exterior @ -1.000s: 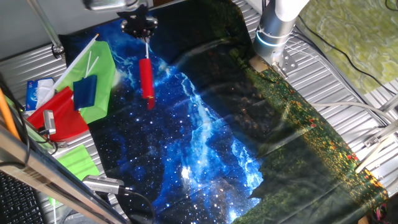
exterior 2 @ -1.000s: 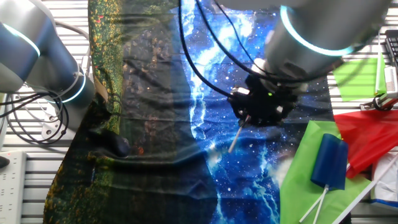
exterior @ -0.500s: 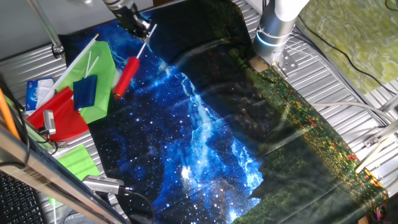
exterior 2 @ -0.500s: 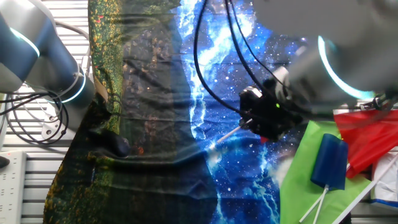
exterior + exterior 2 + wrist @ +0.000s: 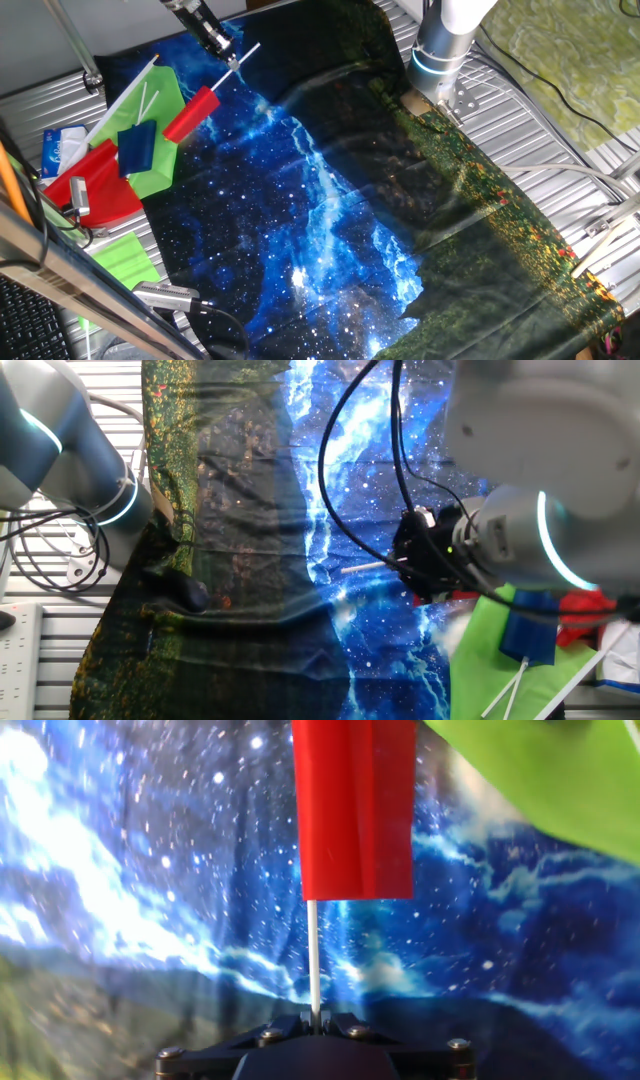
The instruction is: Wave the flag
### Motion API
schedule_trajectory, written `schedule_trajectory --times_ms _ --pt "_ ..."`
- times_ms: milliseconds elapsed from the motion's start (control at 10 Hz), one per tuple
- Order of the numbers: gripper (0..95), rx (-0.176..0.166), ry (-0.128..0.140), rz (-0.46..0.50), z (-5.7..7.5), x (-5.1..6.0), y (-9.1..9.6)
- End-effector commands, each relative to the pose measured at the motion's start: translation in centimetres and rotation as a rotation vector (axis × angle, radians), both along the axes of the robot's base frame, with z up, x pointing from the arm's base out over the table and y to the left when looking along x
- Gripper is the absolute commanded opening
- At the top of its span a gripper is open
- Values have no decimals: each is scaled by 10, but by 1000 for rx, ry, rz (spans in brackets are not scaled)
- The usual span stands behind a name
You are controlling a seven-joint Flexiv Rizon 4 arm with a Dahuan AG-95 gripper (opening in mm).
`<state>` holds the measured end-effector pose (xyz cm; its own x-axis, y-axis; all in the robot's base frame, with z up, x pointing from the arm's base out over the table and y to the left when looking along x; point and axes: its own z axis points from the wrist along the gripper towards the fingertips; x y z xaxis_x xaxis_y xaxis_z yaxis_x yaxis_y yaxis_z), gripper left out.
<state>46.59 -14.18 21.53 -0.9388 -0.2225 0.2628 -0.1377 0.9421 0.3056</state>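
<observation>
The flag (image 5: 193, 113) is a small bright red cloth on a thin white stick. My gripper (image 5: 230, 60) is shut on the stick and holds the flag in the air, tilted down to the left over the blue galaxy cloth (image 5: 300, 230). In the hand view the red cloth (image 5: 354, 805) hangs straight ahead and its white stick (image 5: 313, 955) runs down into my gripper (image 5: 316, 1016). In the other fixed view my gripper (image 5: 412, 563) holds the stick (image 5: 362, 568), which pokes out to the left; the red cloth is mostly hidden behind the arm.
A lime-green flag (image 5: 155, 125) with a blue flag (image 5: 136, 145) on it lies left, over a larger red flag (image 5: 98, 185). Another green flag (image 5: 125, 262) lies nearer. The robot base (image 5: 440, 50) stands at the back right. A dark landscape cloth (image 5: 480, 230) covers the right side.
My gripper has turned in place, tilting the flag from hanging straight down to pointing down-left. The flag has stayed in my grip.
</observation>
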Motion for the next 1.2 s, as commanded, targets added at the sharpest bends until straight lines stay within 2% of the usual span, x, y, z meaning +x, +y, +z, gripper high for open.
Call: schedule_trajectory --times_ms 100,300,600,800,1000,1200 --pt "0 13 -37 -95 2 -1 9" --pt "0 10 -93 -117 -3 -3 22" --pt "0 7 -153 -152 -7 -3 41" --pt "0 -1 -169 -174 -10 1 54" --pt "0 -6 -182 -186 -23 7 65" --pt "0 -22 -175 -195 -41 13 83"
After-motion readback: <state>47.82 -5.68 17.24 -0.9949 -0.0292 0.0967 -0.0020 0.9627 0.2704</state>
